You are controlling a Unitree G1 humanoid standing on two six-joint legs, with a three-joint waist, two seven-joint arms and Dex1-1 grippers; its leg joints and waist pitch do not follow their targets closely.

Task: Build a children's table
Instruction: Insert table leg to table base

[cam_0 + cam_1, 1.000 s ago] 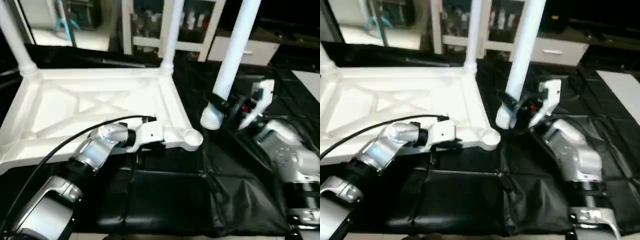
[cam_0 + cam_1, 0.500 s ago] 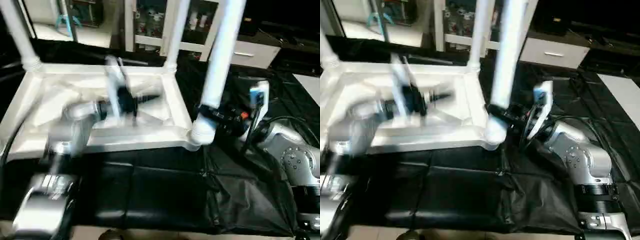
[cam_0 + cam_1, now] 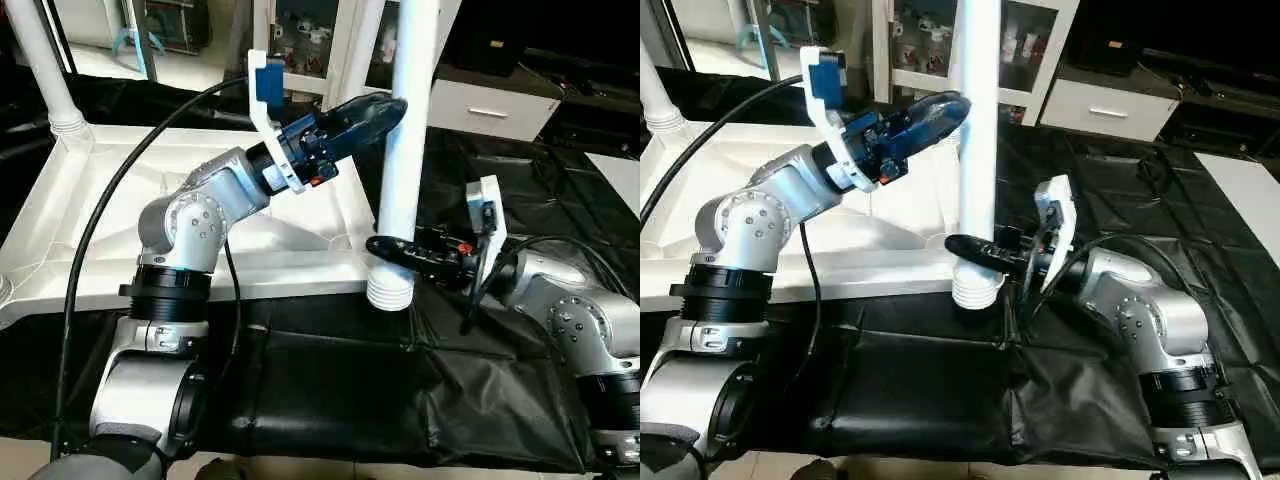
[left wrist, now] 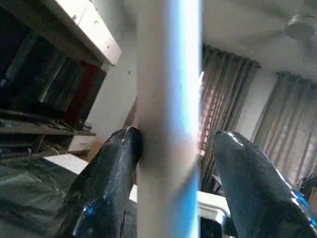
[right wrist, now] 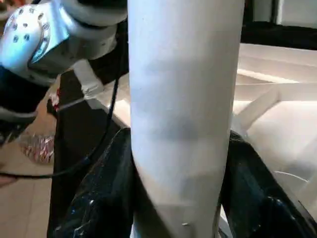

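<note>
Overhead, from the head camera, the white tube leg (image 3: 405,150) stands nearly upright, its ribbed foot (image 3: 391,292) at the near corner lobe of the upturned table top (image 3: 60,230). The right gripper (image 3: 400,248) pinches it low; the left gripper (image 3: 375,112) comes in higher up from the robot's left. At the left wrist, the fingers (image 4: 106,183) stand spread either side of the leg, one touching. At the right wrist, both pads (image 5: 99,198) press against the tube.

Left hand (image 3: 385,108) raised, fingers parted; right hand (image 3: 385,246) level, clamped.
</note>
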